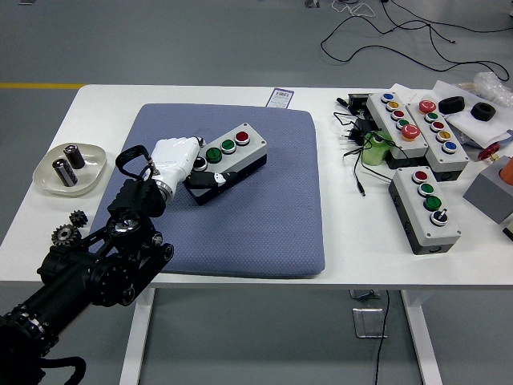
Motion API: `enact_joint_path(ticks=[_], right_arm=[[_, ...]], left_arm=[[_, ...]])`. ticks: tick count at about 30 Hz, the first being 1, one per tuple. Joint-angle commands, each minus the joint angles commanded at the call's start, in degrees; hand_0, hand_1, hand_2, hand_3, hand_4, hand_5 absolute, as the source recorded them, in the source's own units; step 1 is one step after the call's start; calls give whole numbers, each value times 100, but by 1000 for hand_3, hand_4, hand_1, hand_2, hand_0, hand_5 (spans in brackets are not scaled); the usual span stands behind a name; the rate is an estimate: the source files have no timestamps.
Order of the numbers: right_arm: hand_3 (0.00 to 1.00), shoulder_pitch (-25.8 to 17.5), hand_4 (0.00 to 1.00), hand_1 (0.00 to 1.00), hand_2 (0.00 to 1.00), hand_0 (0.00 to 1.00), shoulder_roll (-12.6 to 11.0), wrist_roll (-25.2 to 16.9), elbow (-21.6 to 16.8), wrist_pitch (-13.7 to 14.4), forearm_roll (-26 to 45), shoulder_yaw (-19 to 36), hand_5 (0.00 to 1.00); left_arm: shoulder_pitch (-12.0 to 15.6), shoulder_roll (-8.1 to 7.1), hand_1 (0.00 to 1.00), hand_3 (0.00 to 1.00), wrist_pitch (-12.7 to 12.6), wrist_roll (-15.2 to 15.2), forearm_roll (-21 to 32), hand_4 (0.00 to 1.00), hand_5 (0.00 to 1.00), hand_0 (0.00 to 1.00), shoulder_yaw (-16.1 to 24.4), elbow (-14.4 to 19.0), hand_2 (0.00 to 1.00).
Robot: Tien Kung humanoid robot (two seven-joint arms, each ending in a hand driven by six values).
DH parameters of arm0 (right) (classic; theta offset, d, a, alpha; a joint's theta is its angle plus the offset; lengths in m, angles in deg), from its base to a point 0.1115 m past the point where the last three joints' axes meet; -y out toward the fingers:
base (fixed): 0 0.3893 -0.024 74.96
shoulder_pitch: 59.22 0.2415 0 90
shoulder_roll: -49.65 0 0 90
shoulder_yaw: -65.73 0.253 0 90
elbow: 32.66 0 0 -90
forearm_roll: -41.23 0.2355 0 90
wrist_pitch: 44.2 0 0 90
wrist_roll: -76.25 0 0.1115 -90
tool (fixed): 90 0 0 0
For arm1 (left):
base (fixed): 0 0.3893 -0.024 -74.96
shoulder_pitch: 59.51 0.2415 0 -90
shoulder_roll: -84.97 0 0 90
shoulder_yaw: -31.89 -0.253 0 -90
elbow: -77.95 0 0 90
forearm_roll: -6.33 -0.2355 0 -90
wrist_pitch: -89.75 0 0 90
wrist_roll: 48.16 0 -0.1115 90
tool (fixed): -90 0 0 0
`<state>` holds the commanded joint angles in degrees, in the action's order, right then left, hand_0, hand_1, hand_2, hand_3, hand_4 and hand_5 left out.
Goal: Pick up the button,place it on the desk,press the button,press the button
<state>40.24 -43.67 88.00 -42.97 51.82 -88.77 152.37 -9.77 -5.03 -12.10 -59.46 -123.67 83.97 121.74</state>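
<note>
Clutter, namely spare button boxes (425, 207) and cables (357, 140), lay at three o'clock, well apart. On the blue mat (264, 216), the left hand (178, 159) grasped the button box (228, 159) at its nine o'clock end.
</note>
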Motion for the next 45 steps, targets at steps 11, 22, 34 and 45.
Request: enact_joint_path(ticks=[11,22,34,45], right_arm=[[624,15,310,658,674,673,11,-5,0,17,0,31,173],[624,36,310,658,674,673,18,-5,0,18,0,37,173],[624,40,310,658,674,673,46,-4,0,11,0,100,173],[624,20,310,658,674,673,59,-9,0,7,0,36,173]], left_arm=[[108,-431,104,290,316,1112,64,2,2,43,23,169,185],[126,-1040,39,219,29,1900,944,2,2,2,-531,576,107],[-35,-1456,36,214,-272,2342,1320,2,2,2,-1354,1004,105],[-404,-1690,66,232,-107,2388,1205,2,2,13,-2076,1000,135]])
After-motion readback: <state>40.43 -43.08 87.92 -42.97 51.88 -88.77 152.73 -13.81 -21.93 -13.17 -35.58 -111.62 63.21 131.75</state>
